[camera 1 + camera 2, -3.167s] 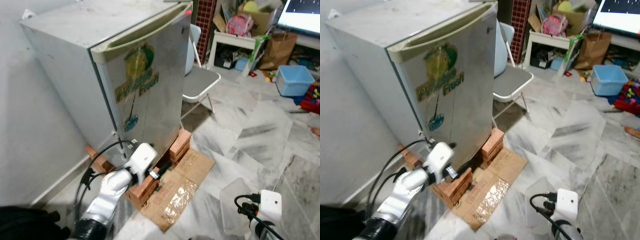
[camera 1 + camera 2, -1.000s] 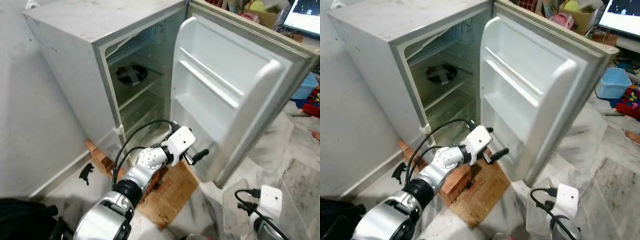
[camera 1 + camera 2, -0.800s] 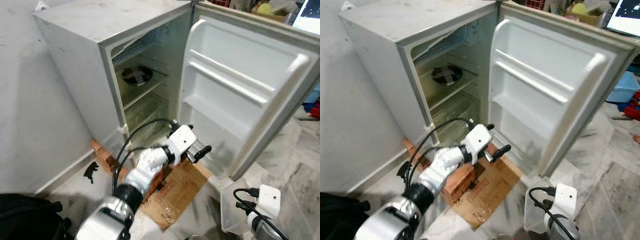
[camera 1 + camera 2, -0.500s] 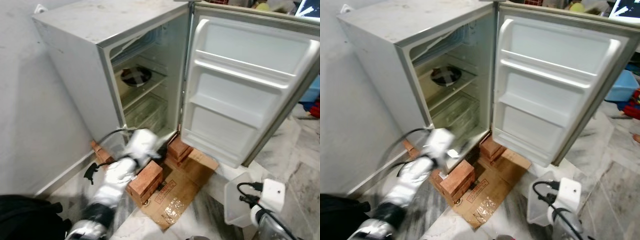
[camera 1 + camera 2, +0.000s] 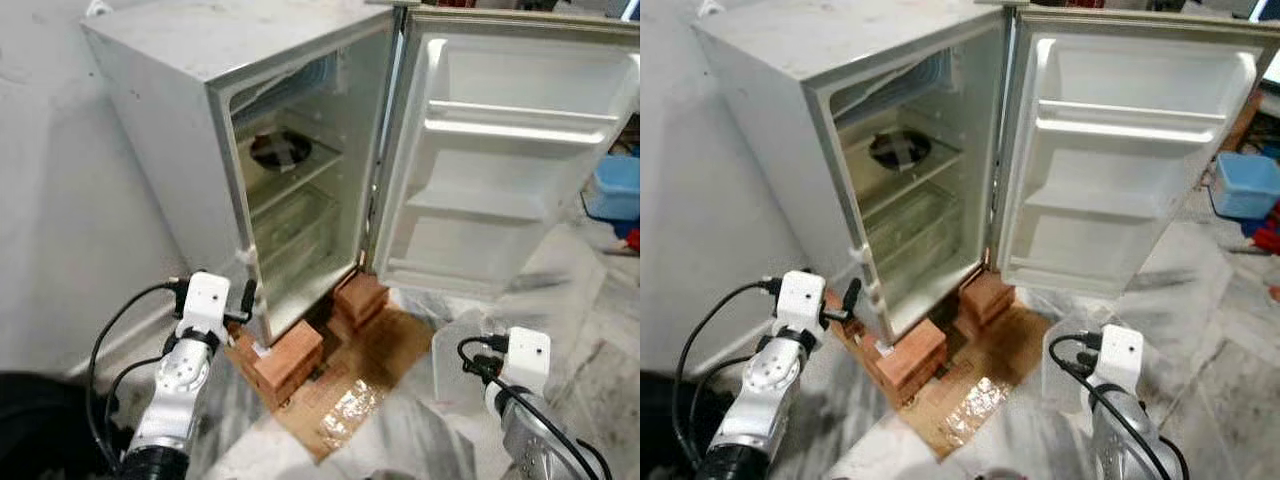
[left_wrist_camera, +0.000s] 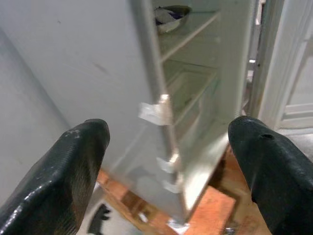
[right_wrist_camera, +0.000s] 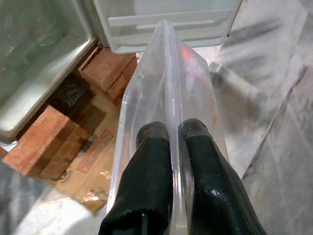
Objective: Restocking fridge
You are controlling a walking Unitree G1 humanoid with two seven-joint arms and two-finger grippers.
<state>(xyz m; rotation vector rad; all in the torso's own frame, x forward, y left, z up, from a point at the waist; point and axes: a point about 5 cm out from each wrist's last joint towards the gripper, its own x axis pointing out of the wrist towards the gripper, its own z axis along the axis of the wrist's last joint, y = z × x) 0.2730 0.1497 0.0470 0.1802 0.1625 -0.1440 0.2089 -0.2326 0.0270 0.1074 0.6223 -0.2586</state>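
Two grippers: right gripper (image 7: 168, 147) clamped on clear container (image 7: 195, 73), left gripper (image 6: 166, 147) spread before fridge (image 5: 240, 130)

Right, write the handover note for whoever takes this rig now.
Left claw: open, empty, low beside the fridge near its hinge-free front edge.
Right claw: shut on the rim of a clear tub, held low over the floor in front of the door.
Fridge stands on bricks with cardboard under them. Door is wide open; its shelves look bare. Inside, a bowl sits on the upper shelf, and a clear drawer is below.
Done: door opened, tub in hand.
Left: put the tub in the fridge, let go, shut the door.
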